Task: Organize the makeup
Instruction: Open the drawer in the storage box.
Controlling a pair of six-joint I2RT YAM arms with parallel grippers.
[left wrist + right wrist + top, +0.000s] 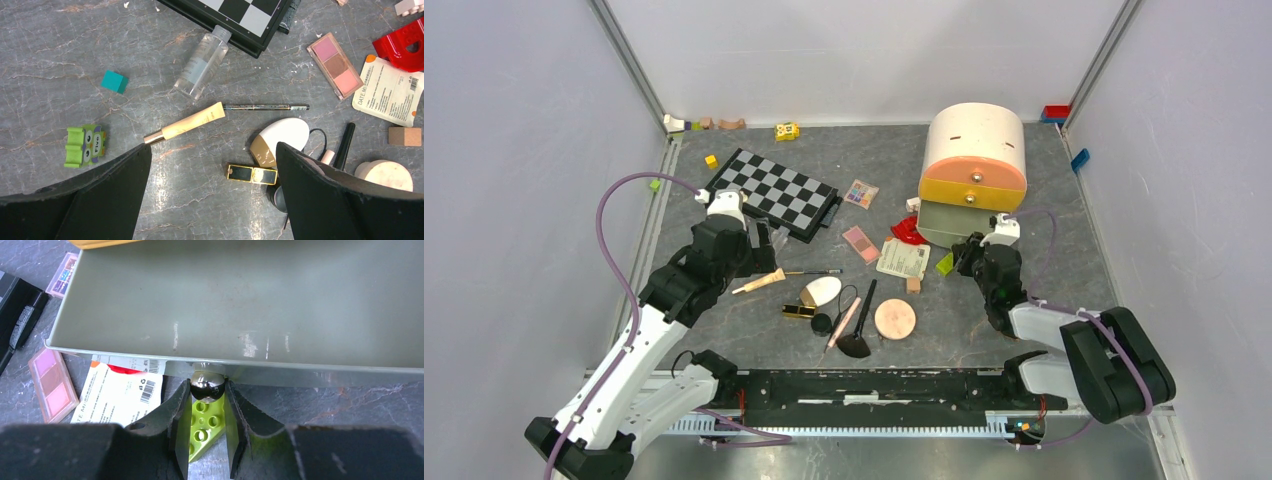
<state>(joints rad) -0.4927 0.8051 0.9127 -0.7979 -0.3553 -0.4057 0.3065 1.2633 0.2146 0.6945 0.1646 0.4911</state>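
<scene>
Right gripper [207, 395] pinched on drawer knob [207, 383]; left gripper [212, 150] spread wide, holding nothing.
Grey drawer [240, 305] stands open; makeup [822, 291] lies scattered left of it. Risk: the round knob slips free, or the green brick [202, 432] before the drawer blocks travel.

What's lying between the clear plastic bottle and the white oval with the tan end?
A thin dark pencil, between clear bottle and white oval in the left wrist view.

Round compact [387, 172] partly behind left jaws
</scene>
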